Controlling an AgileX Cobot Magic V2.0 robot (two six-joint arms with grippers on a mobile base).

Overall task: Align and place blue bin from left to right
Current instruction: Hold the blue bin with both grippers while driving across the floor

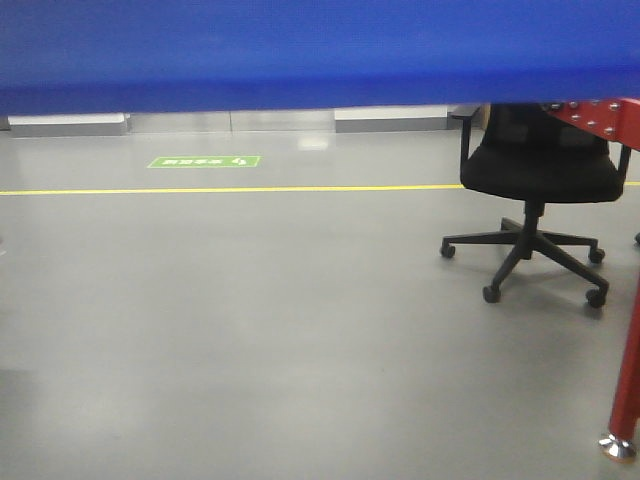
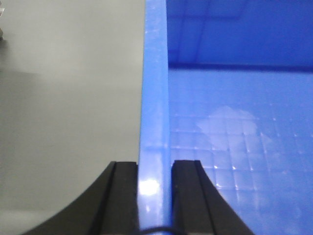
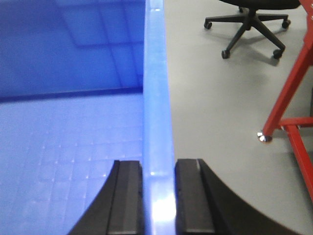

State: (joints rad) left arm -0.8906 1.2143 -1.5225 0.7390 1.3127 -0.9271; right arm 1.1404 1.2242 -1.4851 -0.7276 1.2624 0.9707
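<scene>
The blue bin [image 1: 300, 50] fills the top of the front view as a flat blue wall held above the grey floor. In the left wrist view my left gripper [image 2: 155, 169] is shut on the blue bin's left wall rim [image 2: 155, 98], one black finger [image 2: 122, 196] outside over the floor, the other inside over the grid-patterned bottom [image 2: 244, 161]. In the right wrist view my right gripper [image 3: 159, 169] is shut on the bin's right wall rim [image 3: 156, 88], with the bin's inside [image 3: 68, 137] to the left.
A black office chair [image 1: 535, 190] on castors stands at the right, also in the right wrist view as the chair's base [image 3: 249, 29]. A red metal frame leg [image 1: 628, 380] is at the far right, near the right gripper [image 3: 288, 107]. A yellow floor line [image 1: 220, 189] and a green floor sign [image 1: 205, 161] lie ahead.
</scene>
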